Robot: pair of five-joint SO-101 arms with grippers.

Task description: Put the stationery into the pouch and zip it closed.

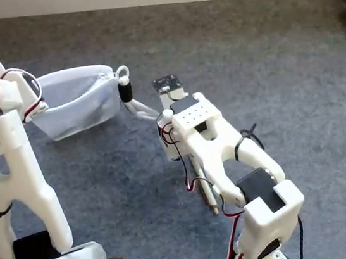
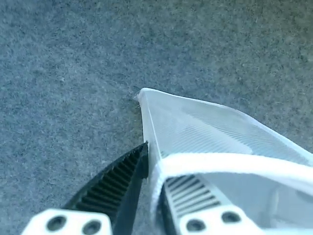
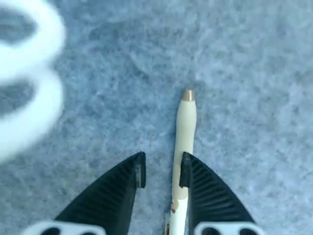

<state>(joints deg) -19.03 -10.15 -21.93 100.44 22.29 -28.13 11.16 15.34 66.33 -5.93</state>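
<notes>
Bearing everything: one desk [image 1: 276, 39], grey and felt-like all over.
Arms: two, white, side by side at the near edge of the desk; the left one stands over the pouch, the right one bends low over the pen.
Pouch: one [image 1: 77, 104], pale see-through mesh, on the desk in front of the left arm, well apart from the pen. Its mouth gapes open and one end of its rim is raised.
Pouch contents: one finger of the left tool sits inside the rim; past that I cannot tell whether anything lies in it.
Left tool: one [image 2: 155, 169], nearly closed and pinching the pouch rim, with one black ribbed finger [image 2: 122, 181] outside the mesh and the other behind it.
Right tool: one [image 3: 161, 169], fingers a little apart with bare desk showing between them. It grips nothing, though the pen runs along the inner edge of one finger.
Pen: one [image 3: 186, 122], cream barrel with a bronze tip, flat on the desk under the right arm [image 1: 208, 195], outside the pouch.
Strap: one [image 1: 142, 111], white, trailing from the pouch's end across the desk toward the right arm.
Black tab: one [image 1: 125, 92], at the pouch's end nearest the right arm, with a small white ring above it.
White loops: two [image 3: 29, 73], blurred, close to the right wrist camera; what they belong to I cannot tell.
</notes>
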